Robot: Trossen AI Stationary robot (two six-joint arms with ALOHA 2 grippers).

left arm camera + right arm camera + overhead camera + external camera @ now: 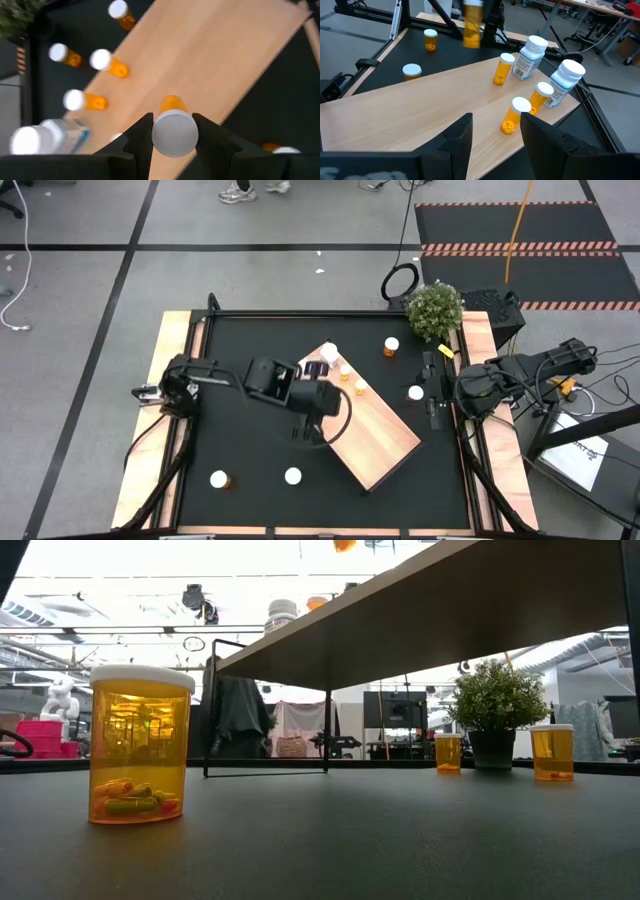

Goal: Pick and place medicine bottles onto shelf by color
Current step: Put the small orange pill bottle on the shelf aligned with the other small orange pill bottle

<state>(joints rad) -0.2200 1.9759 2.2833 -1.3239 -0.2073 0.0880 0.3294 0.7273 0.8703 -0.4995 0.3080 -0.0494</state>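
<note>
Shelf [375, 435], pale wood board, lies flat and angled under the left gripper [174, 134]; stiff, stays put. Left gripper clamped on an amber bottle [172, 127], fingers on either side of its white cap, held above the board. Bottle looks light, rigid plastic, smooth and likely slippery, so grip at cap or upper body. More bottles [110, 65] stand on the board ahead of it. Right gripper [496, 132] waits at the board's far edge, jaws apart, empty.
</note>
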